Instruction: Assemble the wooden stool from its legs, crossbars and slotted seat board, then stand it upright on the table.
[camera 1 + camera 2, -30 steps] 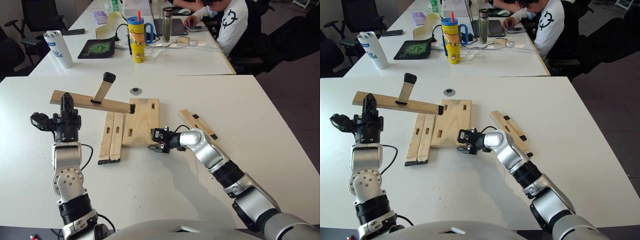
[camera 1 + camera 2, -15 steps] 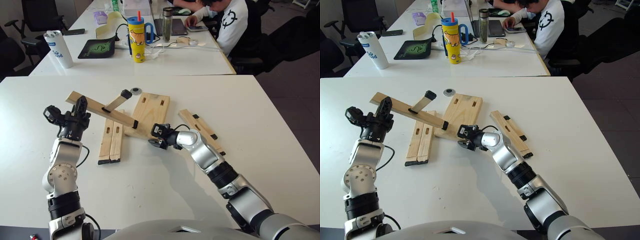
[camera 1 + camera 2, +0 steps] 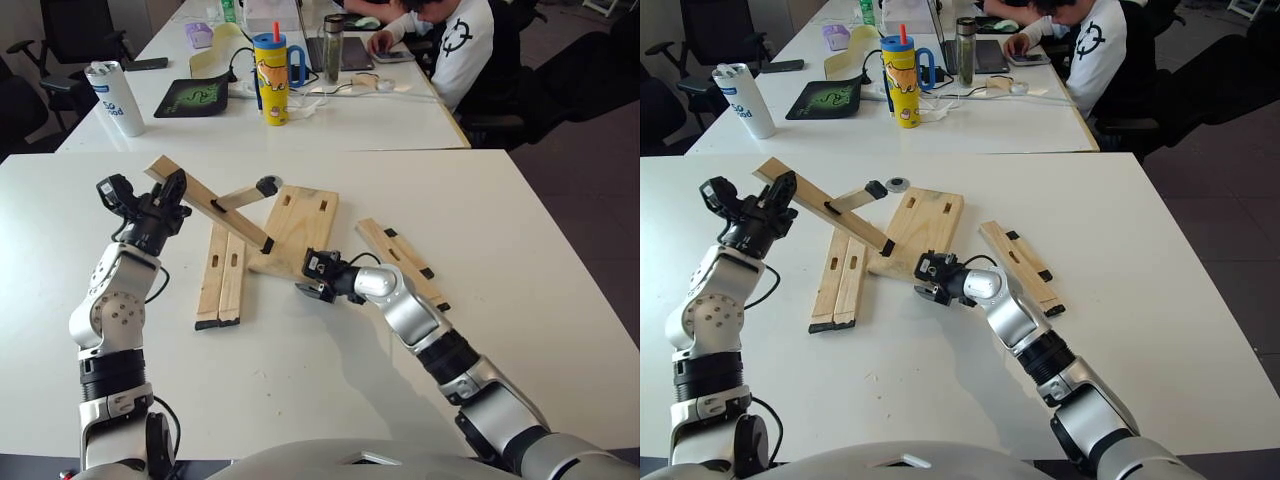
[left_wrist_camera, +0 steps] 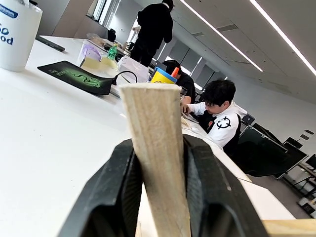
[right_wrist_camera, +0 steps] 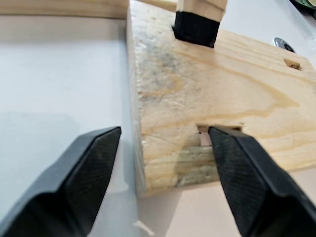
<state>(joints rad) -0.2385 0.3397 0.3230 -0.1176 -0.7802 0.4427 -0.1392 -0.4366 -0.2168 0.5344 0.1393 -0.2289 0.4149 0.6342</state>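
My left gripper [image 3: 163, 192] is shut on the upper end of a wooden leg piece [image 3: 215, 208], seen close up between the fingers [image 4: 118, 192]. The piece slants down to a black-capped end [image 5: 196, 25] resting on the slotted seat board [image 3: 303, 218]. A short black-tipped crossbar [image 3: 238, 195] sticks out from its middle. The seat board lies flat and askew. My right gripper [image 3: 308, 282] is open at the board's near corner [image 5: 163, 163], with one finger [image 5: 84, 173] on either side of it.
Two slotted slats [image 3: 222, 268] lie side by side left of the seat board. Another leg pair [image 3: 402, 260] lies to its right. A small round metal cap [image 3: 271, 183] sits beyond the board. A yellow cup [image 3: 272, 78] and white tumbler [image 3: 118, 98] stand on the far table.
My left gripper has swung the leg piece from level to steeply slanted and moved farther away. The seat board turned askew, with my right gripper staying at its near corner.
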